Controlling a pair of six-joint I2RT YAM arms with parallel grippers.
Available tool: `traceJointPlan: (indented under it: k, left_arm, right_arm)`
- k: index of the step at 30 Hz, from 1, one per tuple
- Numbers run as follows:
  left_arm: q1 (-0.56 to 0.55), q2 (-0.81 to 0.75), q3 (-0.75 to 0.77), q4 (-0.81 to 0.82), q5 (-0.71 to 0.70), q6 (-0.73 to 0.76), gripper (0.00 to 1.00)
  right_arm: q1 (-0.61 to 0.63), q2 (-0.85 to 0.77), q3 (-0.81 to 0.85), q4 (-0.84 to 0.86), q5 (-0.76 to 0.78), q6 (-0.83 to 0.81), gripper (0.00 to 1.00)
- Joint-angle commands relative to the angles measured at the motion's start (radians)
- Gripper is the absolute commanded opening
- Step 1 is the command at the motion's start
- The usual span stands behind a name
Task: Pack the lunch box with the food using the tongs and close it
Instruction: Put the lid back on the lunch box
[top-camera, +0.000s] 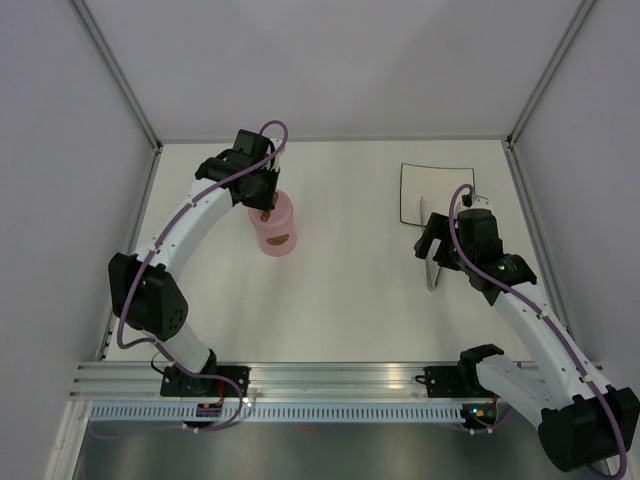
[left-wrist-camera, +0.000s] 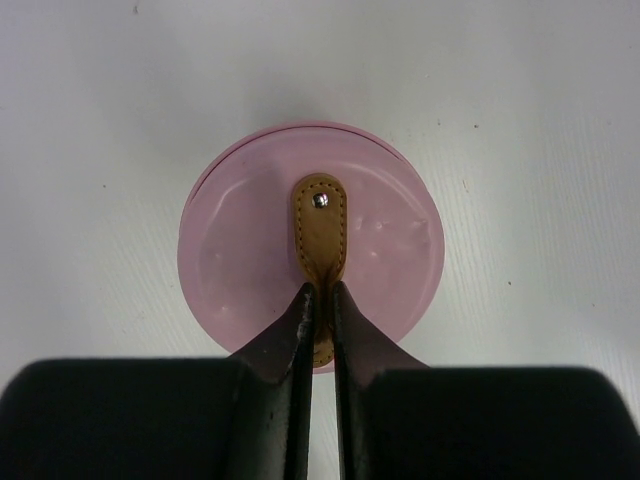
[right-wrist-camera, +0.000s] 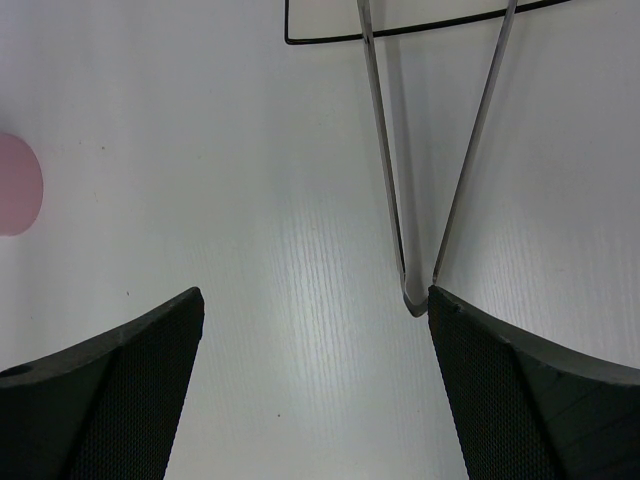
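Right claw (right-wrist-camera: 313, 292): spread wide, holding nothing, hovering over the tabletop (right-wrist-camera: 250, 200).
Tongs (right-wrist-camera: 385, 180): lie flat just ahead of the right claw. The joined end is beside its right finger, and the two arms fan away from it.
Plate (right-wrist-camera: 320, 15): beyond the right claw, with the far ends of the tongs reaching over its dark edge.
Left claw (left-wrist-camera: 320, 290): pressed together, pinching the middle of the brown handle (left-wrist-camera: 320, 225).
Lid (left-wrist-camera: 380, 250): directly under and ahead of the left claw, hanging from or resting by that handle.
Lunch box (top-camera: 275, 235): upright beneath the left claw with the lid over its mouth. Whether it is fully seated cannot be told.
Food: no piece shows in any view; probably already inside the tub.
Handling, lid: likely light, stiff and smooth. The handle looks like a soft stitched strap, so the disc may tilt or swing, and a hold at mid-strap seems steadiest.
Handling, tongs: probably thin, springy and slick. They would best be taken across both arms near the middle.
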Motion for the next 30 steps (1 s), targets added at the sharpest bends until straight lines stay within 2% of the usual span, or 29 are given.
traceJointPlan:
  k: [1,11,13,14,18,22,30]
  left_arm:
    - [0.004,0.017,-0.005,0.016,0.010,0.036,0.14]
    - [0.007,0.054,-0.026,0.021,0.025,0.056,0.14]
    - [0.020,0.062,-0.040,0.036,0.066,0.045,0.14]
    - [0.044,0.048,-0.061,0.065,0.179,0.024,0.14]
    - [0.067,0.031,-0.055,0.070,0.214,0.028,0.14]
    - [0.067,0.031,-0.048,0.002,0.220,0.062,0.14]
    - [0.055,-0.042,-0.149,-0.050,0.310,0.044,0.14]
  right_arm:
    - [-0.003,-0.003,0.029,0.013,-0.003,-0.006,0.98]
    - [-0.003,0.004,0.030,0.016,-0.009,-0.006,0.98]
    - [-0.003,0.001,0.027,0.015,-0.014,-0.009,0.98]
    - [-0.003,-0.007,0.024,0.016,-0.012,-0.014,0.98]
    - [-0.003,-0.015,0.024,0.015,-0.008,-0.018,0.98]
    - [-0.003,-0.013,0.015,0.021,-0.008,-0.020,0.98]
    - [-0.003,-0.009,0.000,0.038,-0.029,-0.012,0.98]
